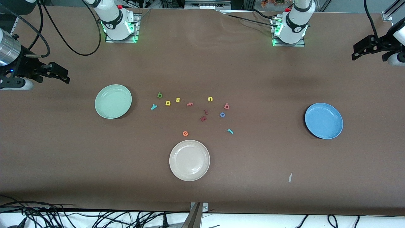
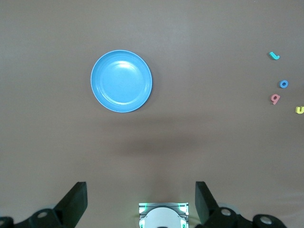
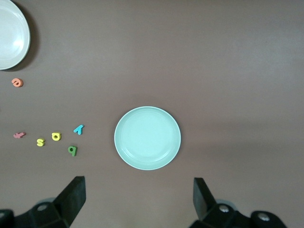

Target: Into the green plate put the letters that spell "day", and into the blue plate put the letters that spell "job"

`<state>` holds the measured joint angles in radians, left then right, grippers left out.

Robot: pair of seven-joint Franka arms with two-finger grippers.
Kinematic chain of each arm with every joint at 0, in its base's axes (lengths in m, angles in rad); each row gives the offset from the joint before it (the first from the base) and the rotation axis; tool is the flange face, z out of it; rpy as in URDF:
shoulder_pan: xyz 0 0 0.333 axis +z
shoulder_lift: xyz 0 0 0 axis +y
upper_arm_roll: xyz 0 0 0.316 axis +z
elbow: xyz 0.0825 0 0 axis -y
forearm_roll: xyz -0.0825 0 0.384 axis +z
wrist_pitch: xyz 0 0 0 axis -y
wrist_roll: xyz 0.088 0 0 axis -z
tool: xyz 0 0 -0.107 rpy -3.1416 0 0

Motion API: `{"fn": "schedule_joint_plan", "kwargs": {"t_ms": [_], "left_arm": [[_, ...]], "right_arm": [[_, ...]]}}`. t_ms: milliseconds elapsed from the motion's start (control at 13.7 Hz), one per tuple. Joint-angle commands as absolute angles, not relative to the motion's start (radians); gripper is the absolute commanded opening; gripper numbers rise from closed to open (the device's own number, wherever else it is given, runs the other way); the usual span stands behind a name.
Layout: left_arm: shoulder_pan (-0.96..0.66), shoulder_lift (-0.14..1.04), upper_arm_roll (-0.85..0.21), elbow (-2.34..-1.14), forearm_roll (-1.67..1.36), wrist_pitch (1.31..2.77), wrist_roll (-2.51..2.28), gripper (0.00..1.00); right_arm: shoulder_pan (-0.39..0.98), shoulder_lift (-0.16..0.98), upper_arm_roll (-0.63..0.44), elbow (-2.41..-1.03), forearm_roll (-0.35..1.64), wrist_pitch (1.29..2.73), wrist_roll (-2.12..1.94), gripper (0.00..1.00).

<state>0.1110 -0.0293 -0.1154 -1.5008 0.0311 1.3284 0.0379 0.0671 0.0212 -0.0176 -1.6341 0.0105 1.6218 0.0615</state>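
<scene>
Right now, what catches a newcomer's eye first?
Three plates: green plate toward the right arm's end, blue plate toward the left arm's, white plate nearest the camera. Small foam letters lie scattered between them. Left gripper and right gripper wait open at the table's ends.

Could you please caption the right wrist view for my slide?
Open right claw hovers over the empty green plate, with the teal y, yellow a and green d beside it.

A cream-white plate (image 1: 189, 160) sits on the brown table (image 1: 284, 152), nearest the front camera, with an orange e (image 1: 185, 133) just beside its rim. Farther up lie a yellow s (image 1: 177, 100), a yellow u (image 1: 210, 99), a salmon letter (image 1: 190, 104) and two dark red letters (image 1: 204, 115). A pale scrap (image 1: 289, 177) lies toward the left arm's end.
</scene>
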Motion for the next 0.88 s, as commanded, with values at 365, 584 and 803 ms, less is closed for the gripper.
{"fn": "schedule_joint_plan", "kwargs": {"t_ms": [365,584,803], "left_arm": [[0.115,-0.02,-0.115,-1.473,0.012,1.305,0.029,1.0],[0.109,-0.021,-0.117,-1.47,0.012,1.305,0.031,1.0],[0.107,-0.021,-0.13,-1.47,0.011,1.305,0.031,1.0]], "right_arm": [[0.086,0.034,0.011,-1.624,0.014,1.624,0.087,1.0],[0.193,0.118,0.017,-1.626,-0.003,1.631,0.146,1.0],[0.294,0.231,0.015,-1.638,-0.006,1.647,0.189,1.0]]}}
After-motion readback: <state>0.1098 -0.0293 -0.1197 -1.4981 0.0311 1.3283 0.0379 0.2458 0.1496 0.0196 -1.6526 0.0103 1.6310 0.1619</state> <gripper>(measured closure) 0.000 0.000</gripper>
